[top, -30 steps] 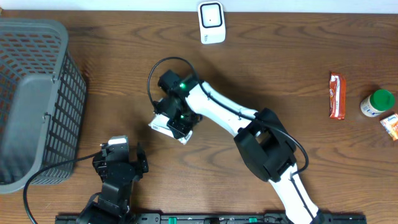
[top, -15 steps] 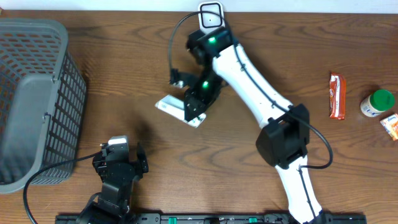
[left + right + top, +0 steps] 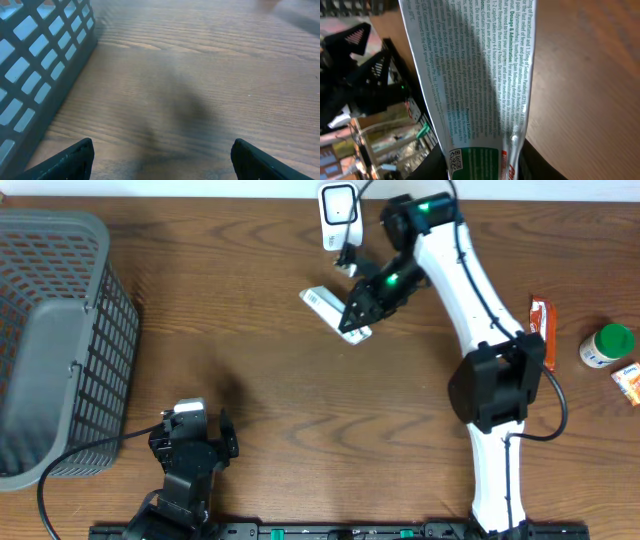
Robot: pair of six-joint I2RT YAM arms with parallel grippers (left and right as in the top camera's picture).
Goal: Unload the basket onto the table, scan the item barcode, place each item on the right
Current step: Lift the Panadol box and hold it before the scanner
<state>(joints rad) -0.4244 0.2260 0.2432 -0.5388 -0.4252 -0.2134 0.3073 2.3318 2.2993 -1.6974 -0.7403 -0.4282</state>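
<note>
As box (image 3: 322, 302) moved, seemingly nearer scanner (image 3: 340, 216)

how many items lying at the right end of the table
3: red snack bar, green-capped bottle beside it, orange packet at the frame edge; more may lie out of view.

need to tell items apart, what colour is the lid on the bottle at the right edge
Green; the lid shows best in the overhead view.
</note>
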